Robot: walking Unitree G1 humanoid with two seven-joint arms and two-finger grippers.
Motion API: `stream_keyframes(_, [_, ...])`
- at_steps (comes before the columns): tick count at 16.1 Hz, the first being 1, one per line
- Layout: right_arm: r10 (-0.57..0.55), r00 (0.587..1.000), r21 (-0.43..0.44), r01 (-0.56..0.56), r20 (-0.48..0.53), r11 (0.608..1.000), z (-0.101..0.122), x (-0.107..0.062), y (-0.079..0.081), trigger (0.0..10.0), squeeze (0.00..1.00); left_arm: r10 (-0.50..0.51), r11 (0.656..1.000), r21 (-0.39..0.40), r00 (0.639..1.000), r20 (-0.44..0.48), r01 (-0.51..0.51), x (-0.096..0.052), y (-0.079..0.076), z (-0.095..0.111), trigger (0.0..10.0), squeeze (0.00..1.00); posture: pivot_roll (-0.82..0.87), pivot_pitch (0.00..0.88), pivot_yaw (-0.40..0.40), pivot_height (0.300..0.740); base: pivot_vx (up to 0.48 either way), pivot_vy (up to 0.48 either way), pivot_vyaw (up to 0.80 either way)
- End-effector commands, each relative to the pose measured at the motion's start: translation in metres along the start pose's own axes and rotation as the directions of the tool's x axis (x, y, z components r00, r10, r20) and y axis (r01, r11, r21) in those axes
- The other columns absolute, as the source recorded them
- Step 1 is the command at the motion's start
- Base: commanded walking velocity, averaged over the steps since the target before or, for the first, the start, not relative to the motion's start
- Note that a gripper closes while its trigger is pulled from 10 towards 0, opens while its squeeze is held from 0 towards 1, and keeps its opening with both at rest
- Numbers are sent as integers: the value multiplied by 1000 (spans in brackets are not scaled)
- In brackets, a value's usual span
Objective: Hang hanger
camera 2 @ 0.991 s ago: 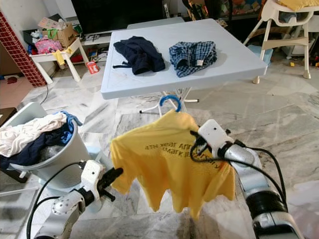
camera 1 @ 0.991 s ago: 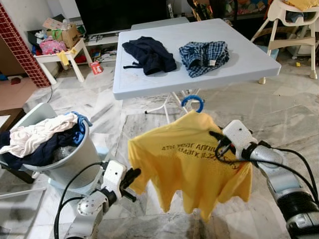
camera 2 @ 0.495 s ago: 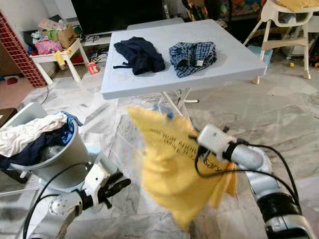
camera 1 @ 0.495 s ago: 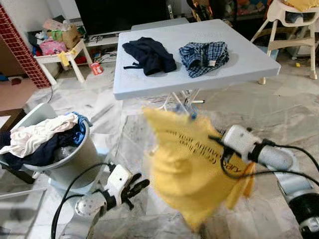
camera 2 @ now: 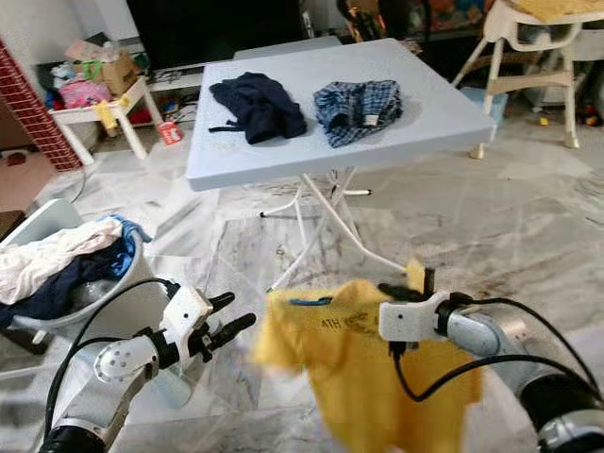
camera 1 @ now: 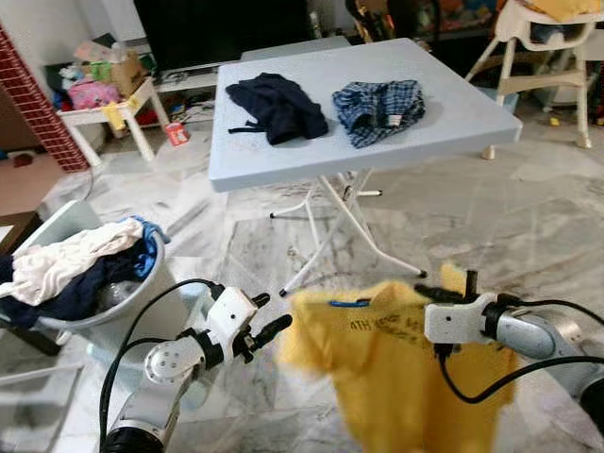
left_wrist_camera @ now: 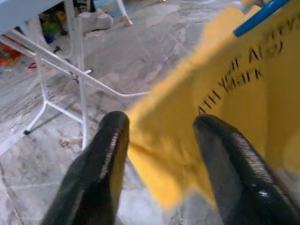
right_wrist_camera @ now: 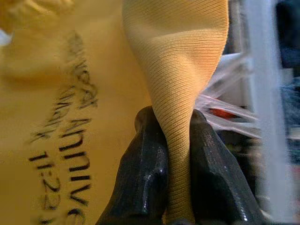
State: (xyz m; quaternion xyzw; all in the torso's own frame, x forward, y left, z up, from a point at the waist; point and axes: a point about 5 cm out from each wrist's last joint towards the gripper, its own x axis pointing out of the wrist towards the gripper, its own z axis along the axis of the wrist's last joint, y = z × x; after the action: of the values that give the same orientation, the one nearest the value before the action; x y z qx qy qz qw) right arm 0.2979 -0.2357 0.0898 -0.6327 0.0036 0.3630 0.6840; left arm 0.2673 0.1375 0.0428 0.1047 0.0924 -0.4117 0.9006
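A yellow T-shirt (camera 1: 406, 377) with dark lettering hangs on a blue hanger (camera 1: 349, 304), low over the marble floor in front of the table. My right gripper (camera 1: 451, 288) is shut on a fold of the shirt near its shoulder; the right wrist view shows the yellow fabric (right_wrist_camera: 180, 70) pinched between both fingers (right_wrist_camera: 145, 154). My left gripper (camera 1: 269, 316) stands open just left of the shirt's sleeve, not touching it. In the left wrist view its fingers (left_wrist_camera: 105, 159) are spread, with the yellow shirt (left_wrist_camera: 225, 93) and the hanger (left_wrist_camera: 258, 16) beyond them.
A light blue folding table (camera 1: 472, 113) stands ahead, its white legs (camera 1: 330, 217) close behind the shirt, with a navy garment (camera 1: 278, 104) and a plaid garment (camera 1: 382, 99) on top. A grey laundry basket (camera 1: 160, 274) full of clothes sits left. A high chair (camera 1: 547, 47) is far right.
The left gripper is still open and not holding the shirt's sleeve. The right gripper has swung the shirt down and lower over the floor. The camera has shifted a little.
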Motion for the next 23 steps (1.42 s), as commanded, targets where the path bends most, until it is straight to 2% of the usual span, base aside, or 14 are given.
stream_keyframes(1, [-124, 988, -134, 135, 91, 982, 12, 4, -26, 10000, 0, -26, 1000, 6, 999, -33, 26, -5, -2, -7, 10000, 1000, -186, 4, 146, 740, 0, 0, 0])
stream_keyframes(2, [-147, 982, -182, 167, 118, 969, 15, 4, -31, 10000, 0, -36, 999, 0, 998, -50, 36, -6, -3, -12, 10000, 1000, -186, 4, 146, 740, 0, 0, 0])
stream_keyframes(3, [-182, 967, -280, 227, 178, 933, 20, 3, -36, 10000, 0, -16, 1000, 16, 995, -96, 18, -10, -1, -22, 10000, 1000, -191, 7, 151, 740, 0, 0, 0])
stream_keyframes(5, [-174, 962, -281, 231, 212, 932, 23, 2, -35, 10000, 0, 51, 998, 40, 992, -118, -47, -13, 9, -26, 10000, 941, -197, 5, 150, 740, 0, 0, 0])
stream_keyframes(6, [-177, 958, -291, 240, 226, 926, 23, 2, -32, 10000, 0, 66, 997, 42, 991, -113, -61, -13, 12, -25, 10000, 0, -197, 4, 149, 740, 0, 0, 0])
stream_keyframes(9, [-157, 948, -288, 238, 276, 928, 28, 4, -18, 10000, 0, 81, 996, 33, 994, -70, -79, -10, 18, -18, 10000, 0, -201, 4, 141, 740, 0, 0, 0])
stream_keyframes(12, [-118, 952, -231, 187, 284, 955, 31, 4, -1, 10000, 0, 78, 995, -60, 997, 28, -76, -5, 24, -2, 10000, 0, -202, 7, 135, 740, 0, 0, 0])
stream_keyframes(13, [-110, 951, -220, 178, 288, 959, 33, 5, 6, 10000, 0, 97, 988, -129, 992, 79, -86, -2, 28, 8, 10000, 0, -201, 9, 135, 740, 0, 0, 0])
stream_keyframes(14, [-103, 947, -213, 174, 305, 962, 39, 8, 15, 10000, 0, 128, 965, -246, 982, 137, -91, 3, 30, 18, 10000, 0, -200, 11, 137, 740, 0, 0, 0])
stream_keyframes(16, [-114, 940, -207, 188, 322, 960, 46, 13, 21, 10000, 0, 155, 928, -366, 969, 193, -75, 11, 26, 27, 10000, 0, -203, 11, 139, 740, 0, 0, 0])
stream_keyframes(17, [-126, 936, -204, 200, 327, 958, 51, 16, 25, 10000, 0, 172, 890, -451, 964, 205, -63, 19, 21, 32, 10000, 0, -204, 11, 142, 740, 0, 0, 0])
stream_keyframes(19, [-142, 935, -199, 215, 326, 956, 54, 19, 27, 10000, 0, 157, 847, -531, 966, 205, -25, 28, 11, 33, 10000, 0, -207, 10, 145, 740, 0, 0, 0])
stream_keyframes(22, [-205, 922, -200, 280, 328, 939, 62, 28, 19, 10000, 0, 55, 767, -640, 987, 148, 54, 44, -15, 29, 10000, 0, -219, 18, 146, 740, 0, 0, 0])
stream_keyframes(23, [-213, 920, -194, 287, 330, 938, 64, 31, 18, 10000, 0, 26, 765, -641, 990, 137, 69, 49, -21, 28, 10000, 0, -220, 19, 146, 740, 0, 0, 0])
